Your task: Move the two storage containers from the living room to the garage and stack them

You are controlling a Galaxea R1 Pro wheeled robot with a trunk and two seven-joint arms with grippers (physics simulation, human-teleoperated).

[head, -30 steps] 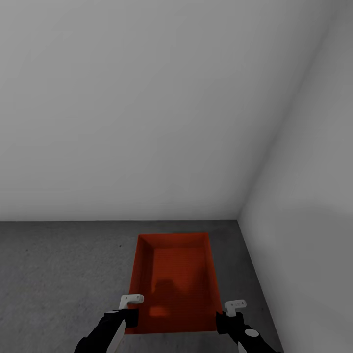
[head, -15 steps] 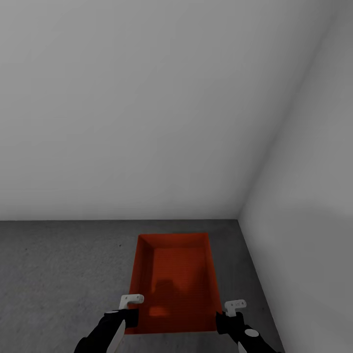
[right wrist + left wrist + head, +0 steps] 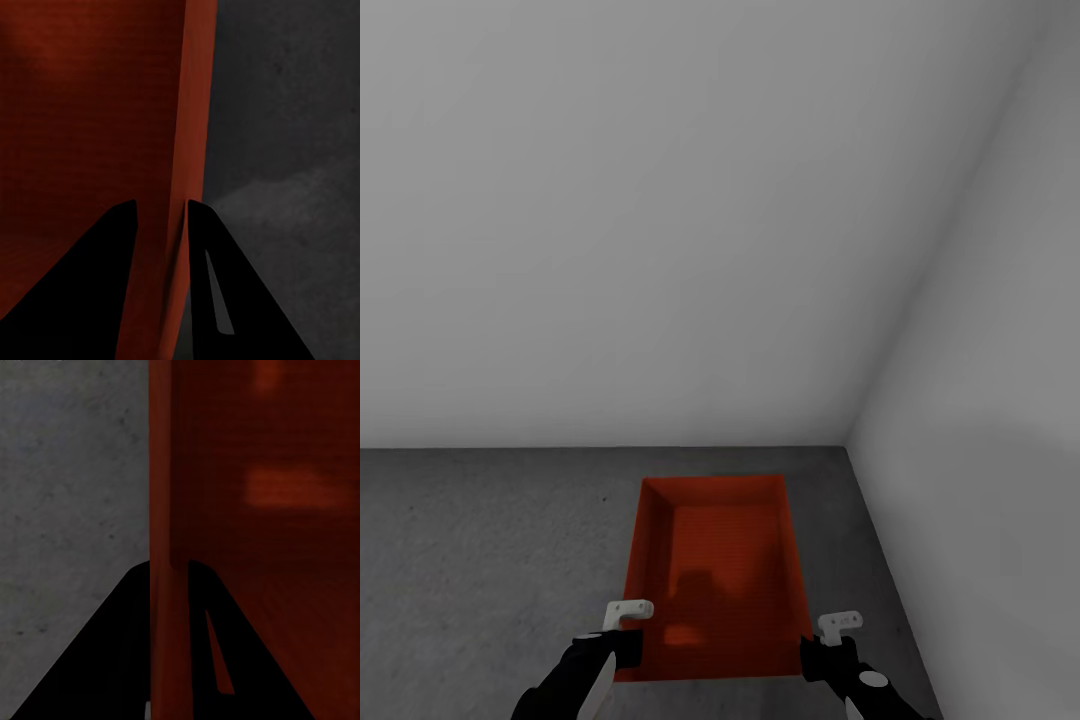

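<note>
Both hands [image 3: 630, 625] [image 3: 838, 640] clamped on container [image 3: 715, 560] walls

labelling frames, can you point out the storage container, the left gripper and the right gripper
storage container [image 3: 725, 560]: head view, on its inner bottom
left gripper [image 3: 171, 566]: left wrist view, on the wall between its fingertips
right gripper [image 3: 161, 202]: right wrist view, on the wall between its fingertips

Container [image 3: 715, 580] sits near the corner: right wall [image 3: 1000, 450] close beside it, back wall [image 3: 660, 250] just beyond. Bare floor [image 3: 480, 560] open to left.
</note>
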